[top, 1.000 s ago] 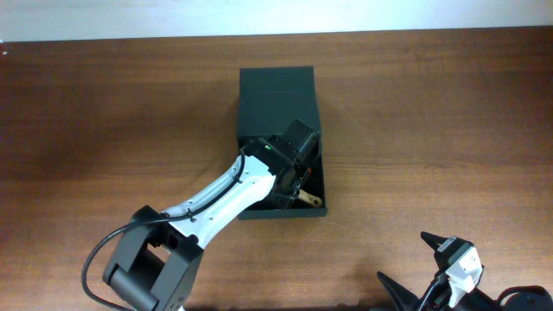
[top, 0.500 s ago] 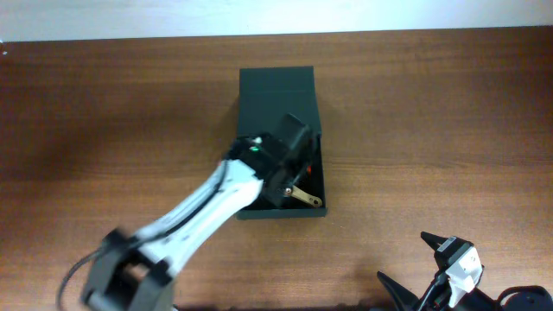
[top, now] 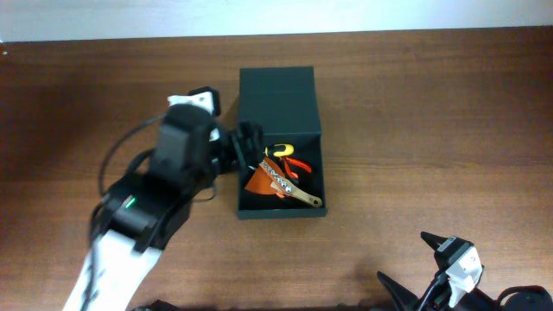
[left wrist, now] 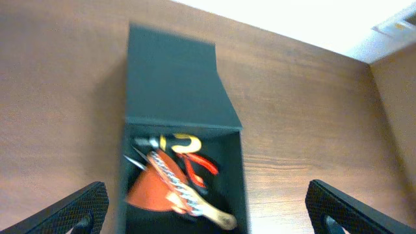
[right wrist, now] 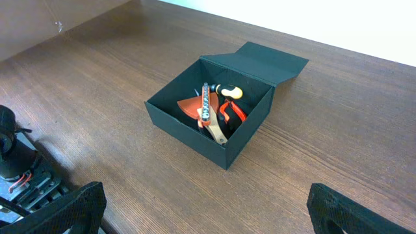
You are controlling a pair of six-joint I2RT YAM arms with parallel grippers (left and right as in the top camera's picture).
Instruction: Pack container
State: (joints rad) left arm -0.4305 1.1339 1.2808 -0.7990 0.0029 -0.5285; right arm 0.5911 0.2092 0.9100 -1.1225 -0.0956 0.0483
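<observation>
A robotics lab, seemingly: robot arm (top: 160, 186) over wood-grain table (top: 432, 104) by plain white wall (top: 259, 13).

A brown wooden table (top: 432, 104) carries the open container (top: 278, 95).

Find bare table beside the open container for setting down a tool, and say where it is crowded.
Bare table lies right of the container, and along the near strip between it and the right gripper. Far left is bare too. Crowded: the box floor, filled with tools, and its left wall, where the left gripper sits close.
</observation>
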